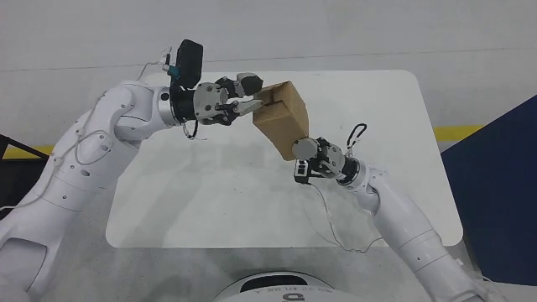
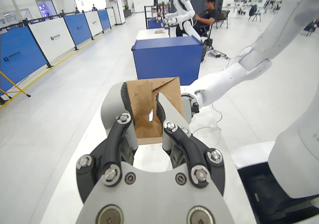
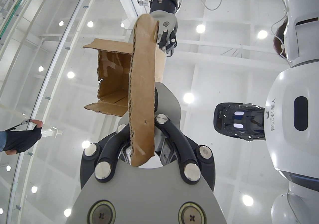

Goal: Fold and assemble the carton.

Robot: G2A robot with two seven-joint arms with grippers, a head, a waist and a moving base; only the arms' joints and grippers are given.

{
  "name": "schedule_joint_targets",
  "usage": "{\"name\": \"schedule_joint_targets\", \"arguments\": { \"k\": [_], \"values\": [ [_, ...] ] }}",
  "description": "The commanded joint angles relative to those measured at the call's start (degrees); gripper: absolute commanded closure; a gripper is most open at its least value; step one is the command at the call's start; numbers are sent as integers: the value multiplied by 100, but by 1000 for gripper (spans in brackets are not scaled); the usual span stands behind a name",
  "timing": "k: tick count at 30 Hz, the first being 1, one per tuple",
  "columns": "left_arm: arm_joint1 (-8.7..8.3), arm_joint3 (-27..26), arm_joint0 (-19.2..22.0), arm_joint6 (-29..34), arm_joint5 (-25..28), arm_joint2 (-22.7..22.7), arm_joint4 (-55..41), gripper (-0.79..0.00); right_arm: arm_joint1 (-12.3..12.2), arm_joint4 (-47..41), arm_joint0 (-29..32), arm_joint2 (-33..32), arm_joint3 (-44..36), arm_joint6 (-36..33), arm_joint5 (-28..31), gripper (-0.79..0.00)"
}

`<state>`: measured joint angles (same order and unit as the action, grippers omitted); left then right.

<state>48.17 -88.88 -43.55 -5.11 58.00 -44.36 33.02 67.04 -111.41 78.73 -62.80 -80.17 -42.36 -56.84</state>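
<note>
the left jaws stand part-way open at one end of the carton point(image 1: 284, 117). in the left wrist view one finger point(image 2: 117, 103) is at the outside of a cardboard wall and the other sits against the inner fold, but nothing is pinched between them: they are opening to let go of that end. the right jaws are closed narrow on a single flap point(image 3: 141, 80), which runs edge-on straight out from between them.

the carton hangs in the air over the far half of the bench point(image 1: 210, 205), touching nothing but the two sets of jaws.

the relation that counts is the carton's long axis, which runs on a slant from the left jaws to the right jaws. each arm is at one end, and neither is nearer the middle. from the right wrist the body of the carton lies to one side of the held flap. its open mouth point(image 3: 112, 78) faces that camera, with short flaps point(image 3: 104, 108) standing loose at its edges. the left arm point(image 1: 126, 122) comes in from the robot's left, the right arm point(image 1: 403, 218) from the near right.

my reading: the body is squared up but this end is not yet closed. the next move is likely the left jaws drawing away from the carton while the right jaws keep holding it. the flap is long and thin — it could buckle instead of folding at its crease.
</note>
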Motion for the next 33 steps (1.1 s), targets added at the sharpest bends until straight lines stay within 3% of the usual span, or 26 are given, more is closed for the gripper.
{"name": "schedule_joint_targets", "arguments": {
  "k": [1,7,10,15,19,23,33],
  "values": [
    [-25,-45,19,13,0,162,-523,-785,5,10,16,-7,-11,-19,-1,0],
    [-190,-17,131,243,0,310,-2246,-785,23,20,46,-39,-29,-63,0,0],
    [-284,214,158,235,0,33,-2860,-785,32,27,63,-46,-53,-76,-15,0],
    [-347,1246,232,465,0,-389,-2901,-785,41,132,108,-48,-147,-89,-50,0],
    [-234,1604,470,1029,-975,-249,-2403,-785,45,256,159,-46,-240,-122,-69,0],
    [-74,1581,632,1347,-1376,-18,-2109,-785,48,362,210,-55,-289,-178,-68,0],
    [374,1554,985,1539,-979,447,-2251,-785,51,565,274,-77,-297,-283,-115,0]
  ]
}}
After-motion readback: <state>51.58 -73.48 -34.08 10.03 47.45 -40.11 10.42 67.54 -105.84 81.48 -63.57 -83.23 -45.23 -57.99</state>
